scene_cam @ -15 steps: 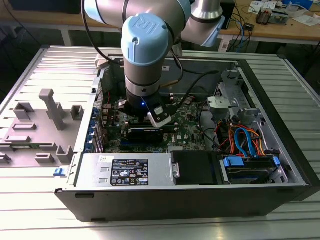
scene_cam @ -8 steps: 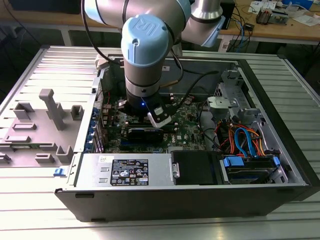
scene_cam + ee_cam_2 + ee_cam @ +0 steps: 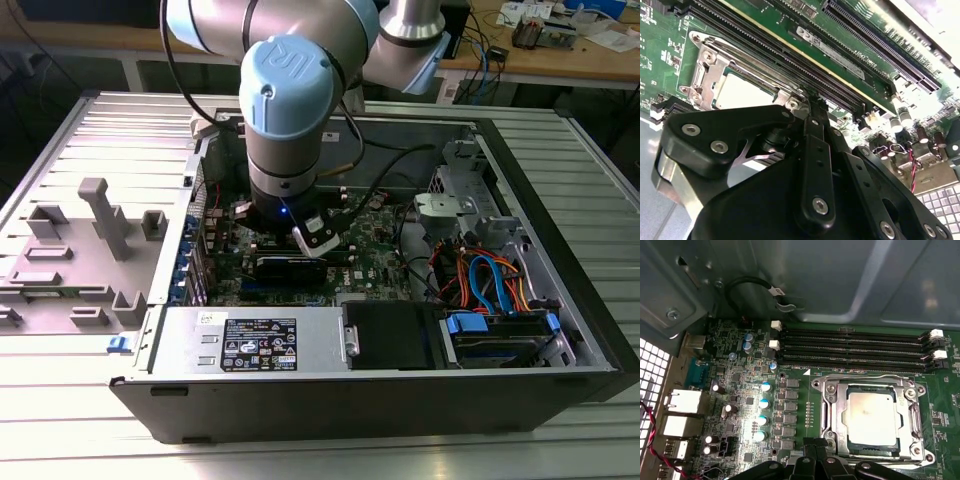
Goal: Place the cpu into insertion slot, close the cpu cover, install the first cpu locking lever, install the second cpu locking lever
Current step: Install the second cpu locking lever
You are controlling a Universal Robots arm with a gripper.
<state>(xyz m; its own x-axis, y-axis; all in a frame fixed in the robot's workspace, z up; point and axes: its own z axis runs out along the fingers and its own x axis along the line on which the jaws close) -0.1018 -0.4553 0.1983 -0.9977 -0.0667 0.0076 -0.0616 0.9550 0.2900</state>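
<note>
An open computer case (image 3: 560, 330) lies on a ribbed metal desk (image 3: 60, 130), its green motherboard (image 3: 750, 405) facing up. The cpu (image 3: 872, 417) sits in the insertion slot (image 3: 832, 387), with the cpu cover (image 3: 913, 412) closed around it. The arm's hand (image 3: 812, 107) hovers just beside the socket, fingers drawn narrow and holding nothing.

Lab workshop — slatted metal bench (image 3: 90, 430), cluttered wooden desks (image 3: 590, 60)

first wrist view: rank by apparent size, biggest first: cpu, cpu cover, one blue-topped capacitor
1. cpu cover, the frame around the chip
2. cpu, inside the cover's window
3. blue-topped capacitor, far smaller

All lie on one board, so nearness hardly skews it.
</note>
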